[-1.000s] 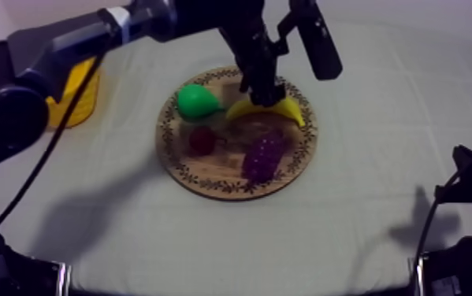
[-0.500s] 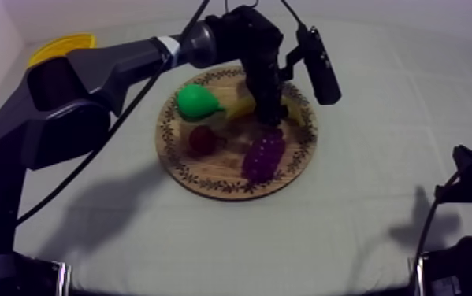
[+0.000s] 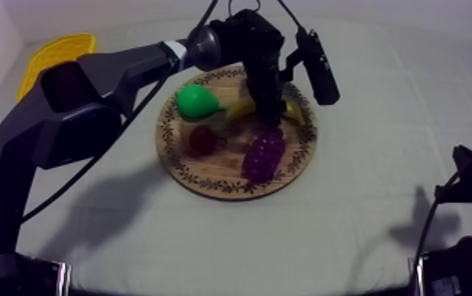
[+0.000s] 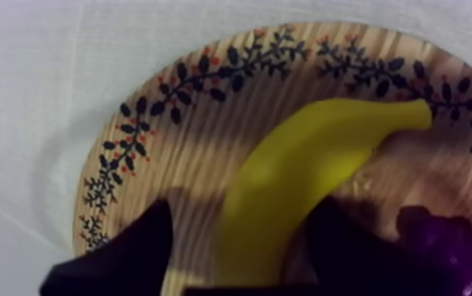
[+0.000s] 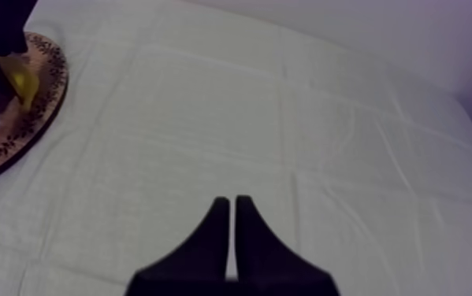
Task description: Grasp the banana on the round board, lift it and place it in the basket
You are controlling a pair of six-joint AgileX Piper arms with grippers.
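Note:
The yellow banana [image 3: 292,111] lies on the far side of the round wooden board [image 3: 231,187], beside the green pear [image 3: 195,102]. My left gripper [image 3: 269,114] reaches down from the upper left onto the banana's middle. In the left wrist view the banana [image 4: 302,169] runs between the two black fingers [image 4: 120,252]. The left gripper [image 4: 245,209] is open, with a thin shadowed gap on one side of the fruit. My right gripper [image 5: 231,206] is shut, a narrow wedge over bare cloth well to the right of the board [image 5: 18,134].
A small red fruit [image 3: 202,140] and purple grapes [image 3: 262,155] sit on the board's near half, close to the banana. The yellow basket [image 3: 57,51] stands at the far left. My right arm [image 3: 467,205] rests low at the right edge.
My left gripper has come down over the banana, its fingers now low on either side. The arm has moved mostly downward, with the basket still partly in view. The banana and my right arm have not moved.

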